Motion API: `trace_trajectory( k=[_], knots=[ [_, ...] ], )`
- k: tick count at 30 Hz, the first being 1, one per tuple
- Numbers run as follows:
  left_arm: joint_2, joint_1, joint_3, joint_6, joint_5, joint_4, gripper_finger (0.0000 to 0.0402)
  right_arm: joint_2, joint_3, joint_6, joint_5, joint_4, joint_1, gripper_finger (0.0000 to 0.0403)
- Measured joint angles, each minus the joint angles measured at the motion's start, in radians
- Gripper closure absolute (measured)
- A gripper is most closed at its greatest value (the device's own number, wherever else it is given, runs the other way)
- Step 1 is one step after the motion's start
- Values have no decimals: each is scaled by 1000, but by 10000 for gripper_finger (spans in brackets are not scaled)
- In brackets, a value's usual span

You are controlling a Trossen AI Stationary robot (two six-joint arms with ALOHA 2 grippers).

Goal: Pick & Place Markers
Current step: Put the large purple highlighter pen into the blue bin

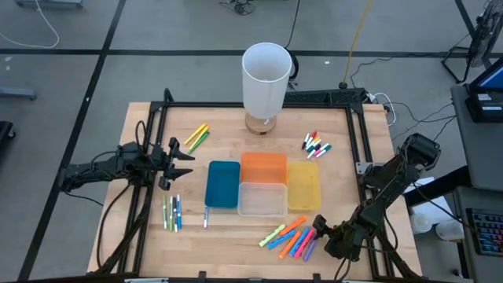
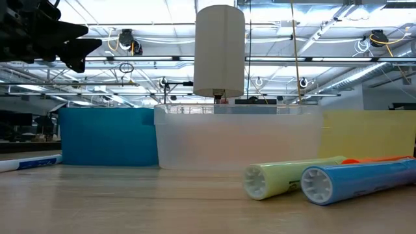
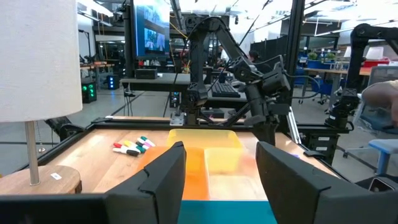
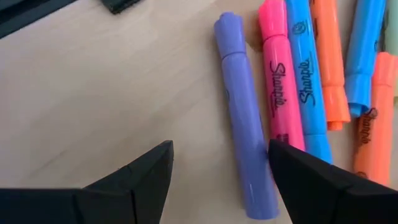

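Several highlighters [image 1: 291, 236] lie flat in a cluster at the table's front right; the right wrist view shows the purple one [image 4: 245, 155] beside pink [image 4: 280, 93], blue and orange ones. My right gripper [image 1: 321, 228] is open just above them, and the purple highlighter lies between its fingers [image 4: 217, 180], untouched. My left gripper [image 1: 177, 161] is open and empty above the table, left of the blue bin; it also shows in the left wrist view [image 3: 217, 180]. Other markers lie at the far left [image 1: 196, 136], far right [image 1: 316, 145] and front left [image 1: 171, 211].
Four bins stand together mid-table: blue [image 1: 222, 184], orange [image 1: 263, 167], yellow [image 1: 303, 185] and clear [image 1: 262, 198]. A white lamp [image 1: 266, 79] stands on a wooden base at the far edge. A single pen [image 1: 207, 216] lies in front of the blue bin.
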Motion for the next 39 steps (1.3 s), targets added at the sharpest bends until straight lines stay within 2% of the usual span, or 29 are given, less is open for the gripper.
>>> trace_trajectory(
  k=[11,18,28,32,39],
  knots=[
    [0,0,0,0,0,0,202,-3,-71,67,-23,106,0,152],
    [0,0,0,0,0,0,215,0,-128,167,-25,251,-19,152],
    [0,0,0,0,0,0,223,-1,-160,204,-23,281,-84,153],
    [0,0,0,0,0,0,217,-2,-171,206,-21,283,-91,169],
    [0,0,0,0,0,0,204,-2,-174,222,-17,292,-91,225]
  ],
)
